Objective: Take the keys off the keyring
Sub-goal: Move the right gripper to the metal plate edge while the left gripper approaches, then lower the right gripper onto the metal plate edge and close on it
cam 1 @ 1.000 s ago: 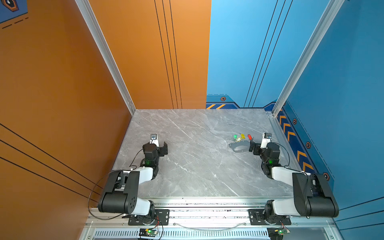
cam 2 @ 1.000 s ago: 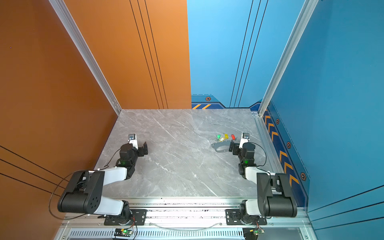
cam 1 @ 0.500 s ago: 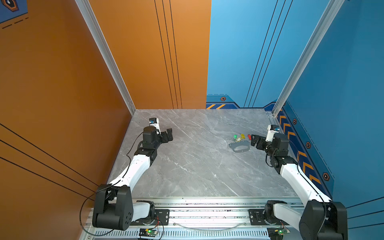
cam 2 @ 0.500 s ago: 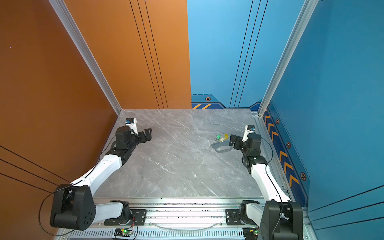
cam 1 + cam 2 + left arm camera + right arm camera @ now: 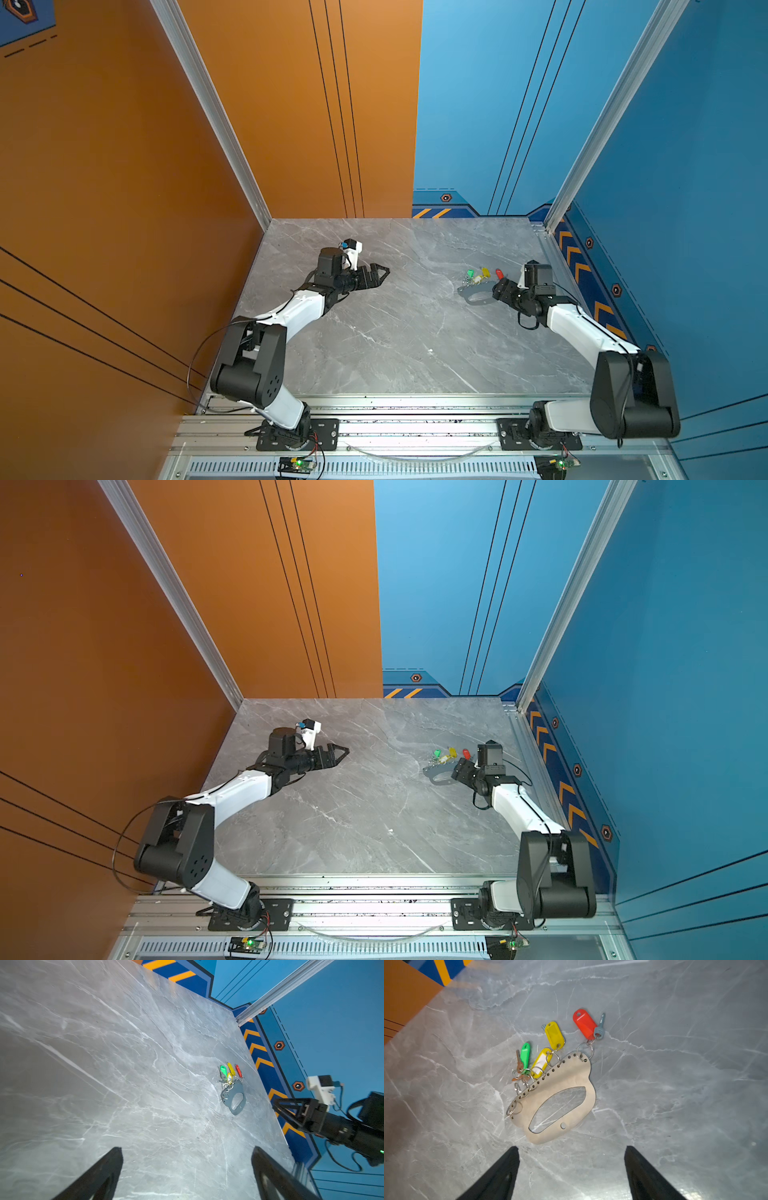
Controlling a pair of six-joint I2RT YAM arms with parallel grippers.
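Beige keyring [image 5: 571,1072] lies flat on marble [image 5: 675,1105], keys [image 5: 554,1034] attached (apparently all); right gripper [image 5: 571,1147] and left gripper [image 5: 187,1148] jaws wide, empty.

Grey key [image 5: 543,1026] mostly behind a yellow tag [image 5: 554,1035]; keys [image 5: 485,272] tiny, indistinct in both top views.

Beige keyring [image 5: 566,1082], green, yellow, red tags [image 5: 554,1034], grey veined table [image 5: 675,1084], perhaps coppery key [image 5: 518,1060]

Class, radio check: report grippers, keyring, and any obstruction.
Left gripper open, empty, well clear. Right gripper open, just short of keyring. Keys attached. Nothing in the way.
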